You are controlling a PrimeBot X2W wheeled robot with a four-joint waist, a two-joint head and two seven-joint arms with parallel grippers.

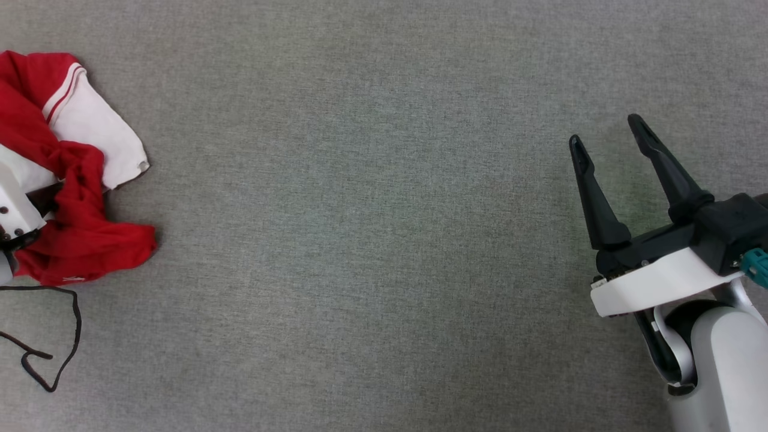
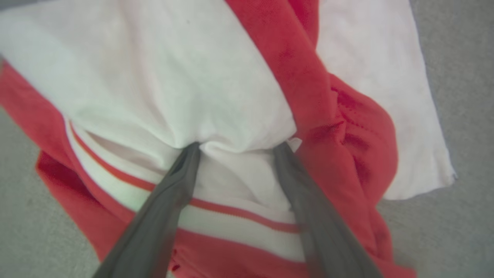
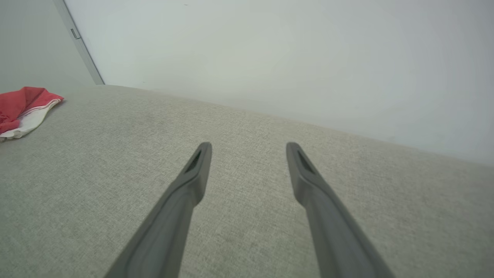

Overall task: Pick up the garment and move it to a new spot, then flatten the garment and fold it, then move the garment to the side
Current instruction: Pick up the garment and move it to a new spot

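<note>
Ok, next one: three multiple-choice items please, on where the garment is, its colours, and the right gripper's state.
1. In the head view, where does the garment lie?
A. at the left edge
B. in the centre
C. at the lower right
2. Which colours does it show?
A. blue and yellow
B. red and white
C. all black
3. How is the right gripper?
A. shut on the garment
B. shut on nothing
C. open, holding nothing
Answers: 1 A, it is bunched against the left edge; 2 B, red body with white sleeves; 3 C, its fingers stand apart over the grey surface.
</note>
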